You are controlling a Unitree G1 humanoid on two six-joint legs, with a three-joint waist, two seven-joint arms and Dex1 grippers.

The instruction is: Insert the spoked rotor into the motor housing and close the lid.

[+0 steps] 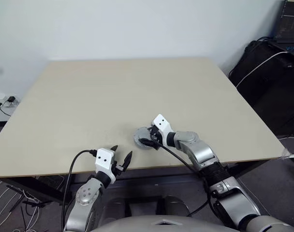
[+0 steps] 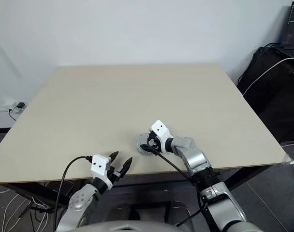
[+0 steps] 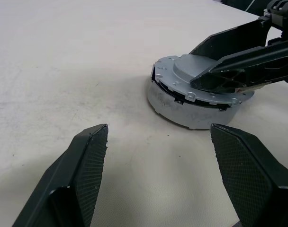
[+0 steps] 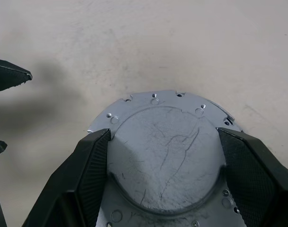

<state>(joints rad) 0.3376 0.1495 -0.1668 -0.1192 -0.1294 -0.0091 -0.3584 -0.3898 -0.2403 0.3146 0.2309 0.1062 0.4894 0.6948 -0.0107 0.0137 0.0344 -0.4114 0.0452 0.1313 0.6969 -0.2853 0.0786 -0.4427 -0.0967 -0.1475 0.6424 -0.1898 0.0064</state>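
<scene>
The lid, a grey disc with its smooth raised hub up, lies on the round pale-grey motor housing near the table's front edge. It sits slightly askew, with a dark gap at one side. My right gripper reaches over it from the right, its fingers pressed against both sides of the hub. The spoked rotor is hidden. My left gripper hovers at the front edge, left of the housing, open and holding nothing, pointing toward it.
The beige table stretches far beyond the housing. Black bags and cables stand right of the table, with a laptop above them. A wall socket with plugs is at the left.
</scene>
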